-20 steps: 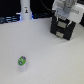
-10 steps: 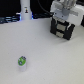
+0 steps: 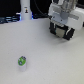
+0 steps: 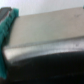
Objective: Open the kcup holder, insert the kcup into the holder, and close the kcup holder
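I see gripper (image 3: pixel 62 31) low, far right in exterior view. Cannot tell if claw open or shut. Kcup (image 3: pixel 22 61), green lid, sits alone on white table (image 3: pixel 50 60), well apart.

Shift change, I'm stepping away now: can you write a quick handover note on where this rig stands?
Gripper: at the exterior view's upper right; open or shut cannot be told.
Small white kcup with green foil lid: alone on the white table, apart from arm.
Done: nothing visibly; whether the drawer is out is unclear.
Left: open holder, insert kcup, close.
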Available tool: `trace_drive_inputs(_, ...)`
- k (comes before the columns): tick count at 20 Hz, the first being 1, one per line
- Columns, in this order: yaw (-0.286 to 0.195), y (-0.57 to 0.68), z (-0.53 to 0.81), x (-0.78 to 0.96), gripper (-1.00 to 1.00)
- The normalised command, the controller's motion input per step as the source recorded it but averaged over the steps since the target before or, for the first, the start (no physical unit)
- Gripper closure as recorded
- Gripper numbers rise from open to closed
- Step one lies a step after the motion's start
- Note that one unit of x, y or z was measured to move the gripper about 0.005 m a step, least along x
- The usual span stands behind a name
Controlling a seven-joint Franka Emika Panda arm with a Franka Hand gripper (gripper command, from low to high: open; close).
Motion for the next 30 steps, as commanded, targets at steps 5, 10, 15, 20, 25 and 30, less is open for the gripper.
trace_drive_inputs(5, -0.07, -0.37, 0.19, 0.92, 1.0)
trace_drive_inputs(10, -0.044, -0.35, 0.19, 0.89, 1.0)
trace_drive_inputs(15, -0.067, -0.42, 0.2, 0.89, 1.0)
trace_drive_inputs(20, -0.068, -0.41, 0.2, 0.87, 1.0)
trace_drive_inputs(25, -0.098, -0.12, 0.2, 0.47, -1.0)
trace_drive_inputs(30, -0.135, -0.35, 0.28, 0.33, -1.0)
